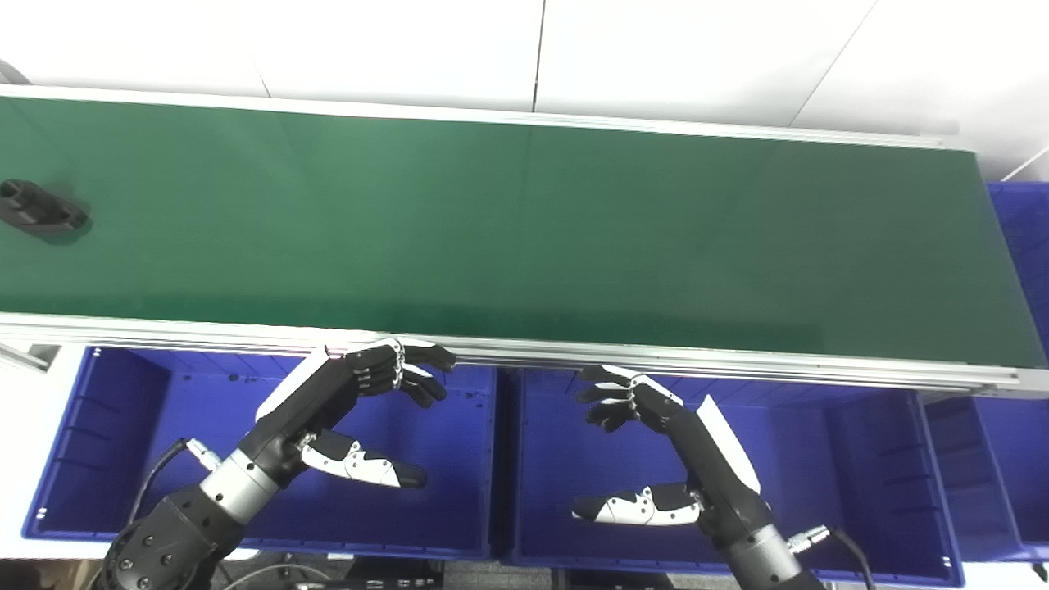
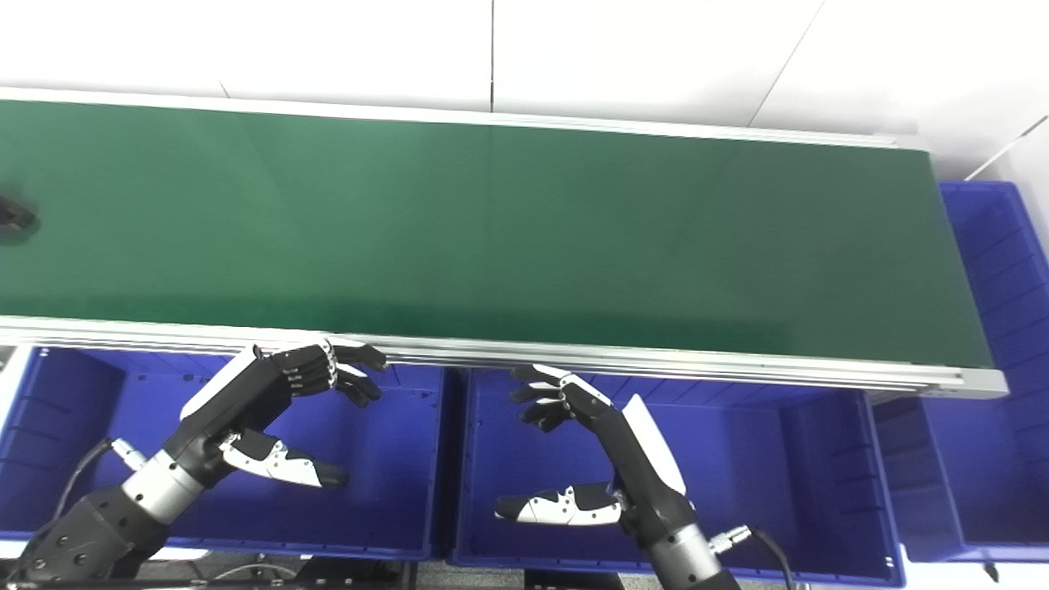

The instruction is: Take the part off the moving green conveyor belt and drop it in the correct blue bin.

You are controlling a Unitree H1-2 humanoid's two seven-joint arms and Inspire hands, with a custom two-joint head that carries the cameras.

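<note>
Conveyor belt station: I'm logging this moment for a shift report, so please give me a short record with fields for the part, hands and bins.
part: black part lying at the far left of the green belt
left hand: open, holds nothing, over the left blue bin
right hand: open, holds nothing, over the middle blue bin
another bin: third blue bin past the belt's right end
pick: not yet done

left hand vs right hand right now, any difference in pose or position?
The left hand hangs over the left blue bin; the right hand hangs over the middle blue bin. The left hand's fingers reach up to the conveyor's near rail; the right hand's stop just below it. The thumbs point toward each other. Both are open and empty.
</note>
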